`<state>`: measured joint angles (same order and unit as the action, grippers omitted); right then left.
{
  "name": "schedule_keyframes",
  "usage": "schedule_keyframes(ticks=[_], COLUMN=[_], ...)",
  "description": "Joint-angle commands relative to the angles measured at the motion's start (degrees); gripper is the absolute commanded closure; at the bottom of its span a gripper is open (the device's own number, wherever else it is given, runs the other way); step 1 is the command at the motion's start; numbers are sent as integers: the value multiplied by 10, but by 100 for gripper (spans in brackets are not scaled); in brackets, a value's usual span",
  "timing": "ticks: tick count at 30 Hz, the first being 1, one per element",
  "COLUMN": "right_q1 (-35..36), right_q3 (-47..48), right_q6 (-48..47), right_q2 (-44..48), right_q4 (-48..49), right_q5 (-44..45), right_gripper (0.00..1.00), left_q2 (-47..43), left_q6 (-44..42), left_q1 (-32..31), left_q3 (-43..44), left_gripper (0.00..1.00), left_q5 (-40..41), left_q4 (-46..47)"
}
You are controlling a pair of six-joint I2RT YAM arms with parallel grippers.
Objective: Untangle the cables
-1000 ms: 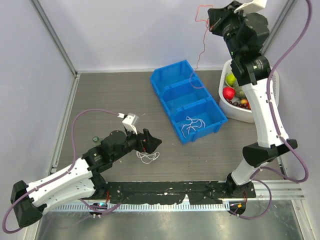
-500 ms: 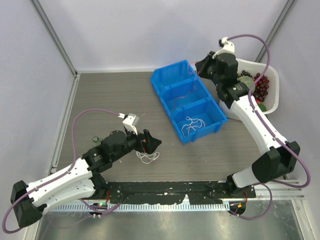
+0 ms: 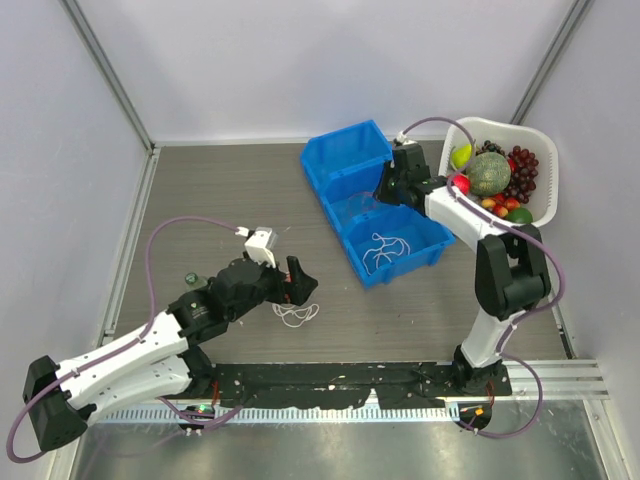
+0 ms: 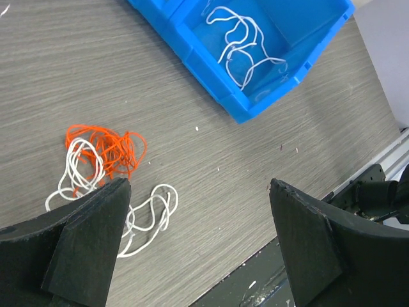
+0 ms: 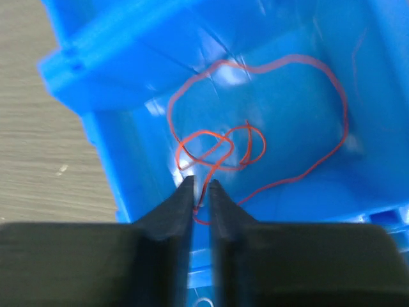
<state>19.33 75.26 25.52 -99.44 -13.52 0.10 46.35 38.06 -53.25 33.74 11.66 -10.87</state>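
In the blue bin (image 3: 345,152), the middle compartment holds a red cable (image 5: 220,148), apparently pinched by the right gripper (image 5: 199,185); the nearest compartment holds a white cable (image 3: 385,248). The left gripper (image 4: 198,187) gapes.

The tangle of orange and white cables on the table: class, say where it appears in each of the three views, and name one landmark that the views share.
Top external: the tangle of orange and white cables lies on the table, below and left of centre, by the left arm's tip.
Left wrist: left of centre, partly behind the left finger.
Right wrist: not in it; only the red cable shows.
Shared landmark: the blue bin.
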Motion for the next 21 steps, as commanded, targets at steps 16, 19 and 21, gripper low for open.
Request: schedule_keyframes(ticks=[16, 19, 21], right_q1=[208, 287, 318], right_q3=[-171, -250, -302], right_q6=[-14, 16, 34], right_q2=[223, 252, 265], right_q4=[8, 72, 123], right_q5=[42, 16, 8], right_gripper=[45, 47, 48], left_q2=[42, 67, 79], left_q6=[94, 93, 99], left_q1=[0, 1, 0], left_q3=[27, 29, 27], left_gripper=[11, 25, 28], left_q5=[153, 148, 141], left_q4=[-145, -169, -182])
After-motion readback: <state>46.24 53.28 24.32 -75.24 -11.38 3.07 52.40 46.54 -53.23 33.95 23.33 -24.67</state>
